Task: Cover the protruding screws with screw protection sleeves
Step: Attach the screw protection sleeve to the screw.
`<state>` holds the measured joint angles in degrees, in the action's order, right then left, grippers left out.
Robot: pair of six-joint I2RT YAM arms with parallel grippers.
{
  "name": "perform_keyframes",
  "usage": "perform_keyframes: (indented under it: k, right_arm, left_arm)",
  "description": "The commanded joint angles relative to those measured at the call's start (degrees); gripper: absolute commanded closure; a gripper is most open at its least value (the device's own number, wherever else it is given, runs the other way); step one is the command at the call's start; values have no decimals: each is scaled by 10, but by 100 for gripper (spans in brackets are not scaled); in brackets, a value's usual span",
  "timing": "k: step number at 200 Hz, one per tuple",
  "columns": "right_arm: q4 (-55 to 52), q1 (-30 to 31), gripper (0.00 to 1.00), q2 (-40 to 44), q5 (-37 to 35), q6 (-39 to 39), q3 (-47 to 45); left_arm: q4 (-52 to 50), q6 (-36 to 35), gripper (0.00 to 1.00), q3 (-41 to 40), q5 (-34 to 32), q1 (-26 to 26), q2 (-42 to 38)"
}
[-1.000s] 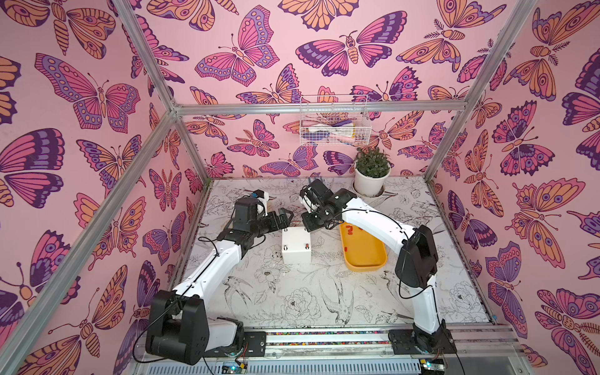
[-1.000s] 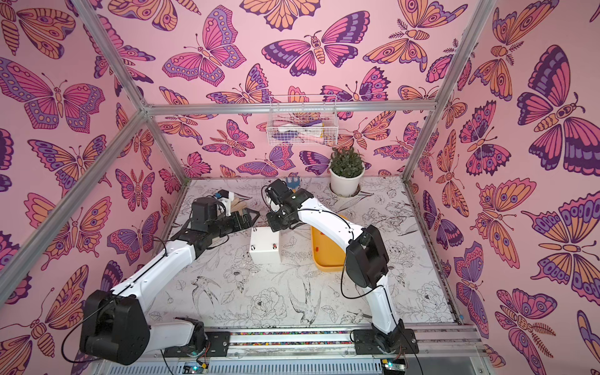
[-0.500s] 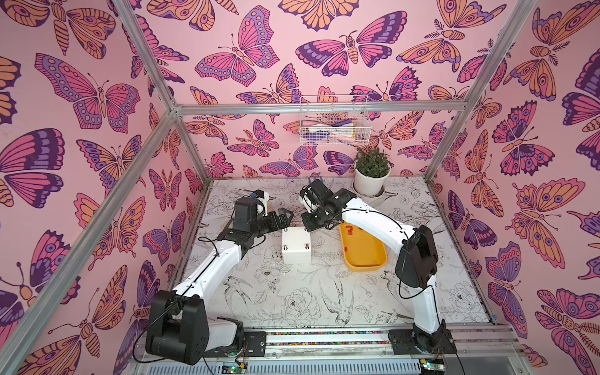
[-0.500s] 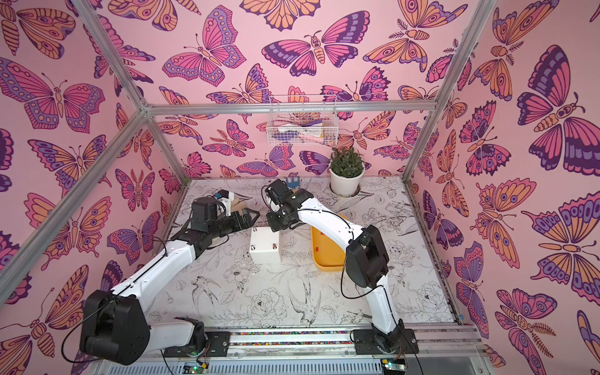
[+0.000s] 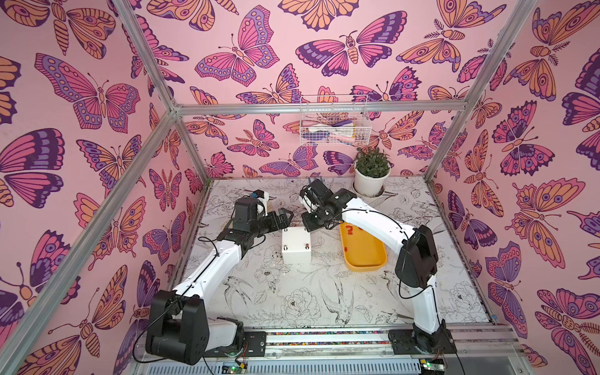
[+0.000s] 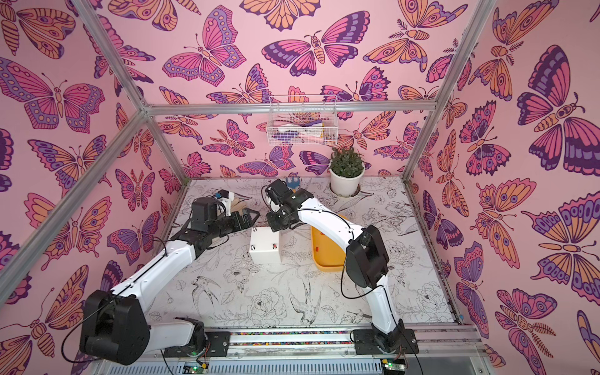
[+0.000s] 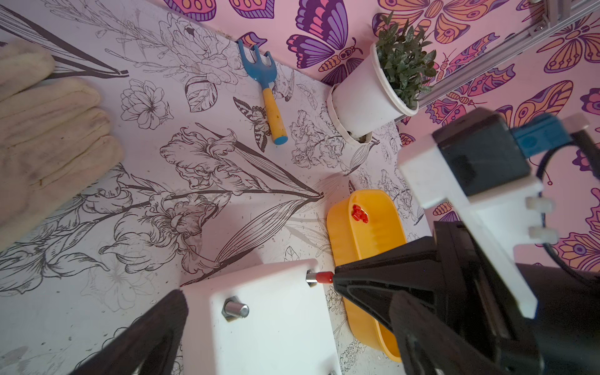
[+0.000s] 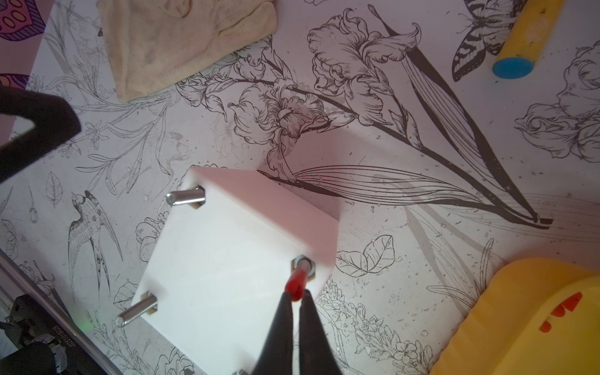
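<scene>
A white box (image 5: pixel 296 251) stands mid-table, left of the yellow tray (image 5: pixel 373 259). My right gripper (image 8: pixel 295 294) is shut on a red screw protection sleeve (image 8: pixel 295 281) that sits partway down the far right protruding screw (image 8: pixel 304 263); bare thread shows below it. The sleeve (image 7: pixel 323 277) also shows in the left wrist view. The two left screws (image 8: pixel 185 196) (image 8: pixel 136 312) are bare. A red cap (image 5: pixel 306 247) shows on the near right corner. More sleeves (image 7: pixel 359 213) lie in the tray. My left gripper (image 5: pixel 287 217) hovers open by the box's far left corner, holding nothing.
A cream glove (image 7: pixel 48 130) lies at the far left of the table. A blue and yellow hand rake (image 7: pixel 269 94) lies by the back wall. A potted plant (image 5: pixel 370 181) stands at the back right, under a wire basket (image 5: pixel 334 126) on the wall.
</scene>
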<state>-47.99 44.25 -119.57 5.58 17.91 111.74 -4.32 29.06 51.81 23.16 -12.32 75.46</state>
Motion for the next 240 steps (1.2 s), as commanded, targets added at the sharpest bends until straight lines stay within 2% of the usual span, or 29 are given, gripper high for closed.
perform_keyframes:
  k: [1, 240]
  right_arm:
    - [-9, 3, 90, 5, 1, -3, 1]
    - [-6, -6, 91, -19, 4, 3, -13]
  left_arm:
    - [9, 3, 0, -11, 9, 5, -8]
    - [9, 4, 0, -19, 7, 7, -15]
